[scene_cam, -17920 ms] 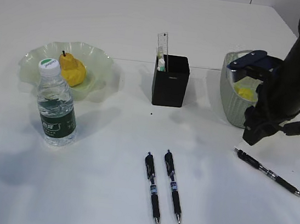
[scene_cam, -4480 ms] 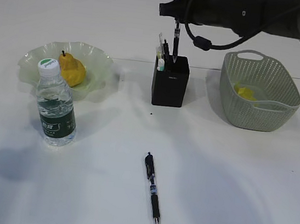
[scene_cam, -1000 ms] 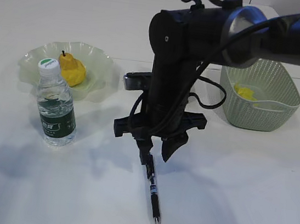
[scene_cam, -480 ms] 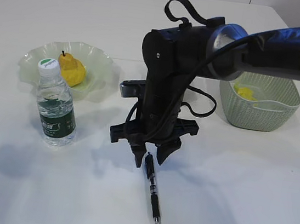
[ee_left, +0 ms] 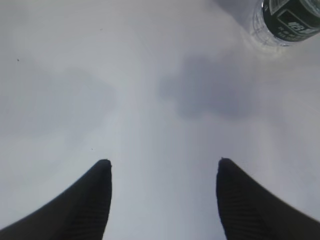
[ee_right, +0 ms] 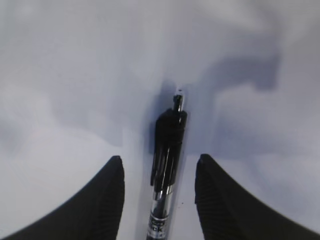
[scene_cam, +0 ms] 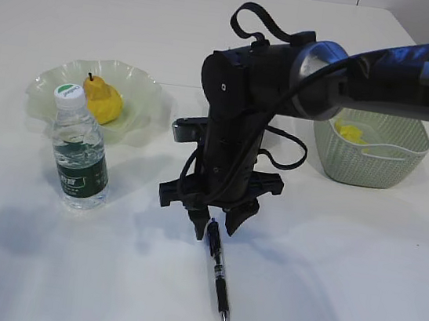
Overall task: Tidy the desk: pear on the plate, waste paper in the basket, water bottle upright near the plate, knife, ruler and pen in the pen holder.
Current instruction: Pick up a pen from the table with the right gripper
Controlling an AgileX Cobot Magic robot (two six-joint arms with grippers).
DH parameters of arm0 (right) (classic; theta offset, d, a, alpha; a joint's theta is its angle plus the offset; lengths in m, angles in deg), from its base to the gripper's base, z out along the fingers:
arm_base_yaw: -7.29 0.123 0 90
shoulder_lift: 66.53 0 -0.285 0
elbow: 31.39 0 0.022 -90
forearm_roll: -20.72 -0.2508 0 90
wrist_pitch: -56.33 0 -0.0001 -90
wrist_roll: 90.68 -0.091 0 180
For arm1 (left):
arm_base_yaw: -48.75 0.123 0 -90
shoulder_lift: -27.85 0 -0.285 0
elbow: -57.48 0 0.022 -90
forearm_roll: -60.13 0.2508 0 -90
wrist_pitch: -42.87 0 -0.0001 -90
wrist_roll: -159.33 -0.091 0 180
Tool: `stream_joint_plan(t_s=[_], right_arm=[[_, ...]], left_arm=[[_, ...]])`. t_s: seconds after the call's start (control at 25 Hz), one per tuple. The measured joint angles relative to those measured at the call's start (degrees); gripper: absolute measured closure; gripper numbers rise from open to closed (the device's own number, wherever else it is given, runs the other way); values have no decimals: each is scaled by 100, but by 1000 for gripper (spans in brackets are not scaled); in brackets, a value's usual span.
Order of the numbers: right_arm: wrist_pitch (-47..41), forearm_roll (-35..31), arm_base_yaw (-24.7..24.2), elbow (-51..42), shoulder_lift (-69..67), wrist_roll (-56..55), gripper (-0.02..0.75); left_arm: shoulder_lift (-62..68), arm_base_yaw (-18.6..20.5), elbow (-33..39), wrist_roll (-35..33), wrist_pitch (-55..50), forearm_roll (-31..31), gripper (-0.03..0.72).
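On plate (scene_cam: 141,87): pear (scene_cam: 104,100); basket (scene_cam: 371,169): yellow scrap (scene_cam: 350,132).

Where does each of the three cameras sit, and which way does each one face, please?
Exterior: raised at the desk's near edge, slanting down; shows the right arm and right gripper over the pen.
Left wrist: on the left arm, facing down at bare desk and the bottle's base; left gripper fingertips show, open.
Right wrist: on the right arm, facing down; open fingertips either side of the pen's clicker end.
Shared: exterior and right wrist both show the pen; exterior and left wrist the bottle.
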Motion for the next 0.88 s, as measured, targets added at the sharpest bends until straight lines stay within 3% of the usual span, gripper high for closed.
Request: stream_joint_plan(t_s=[0.88], right_arm=[[257,24,0,0,-204,-26,384]], left_arm=[[0,0,0,0,0,0,222]])
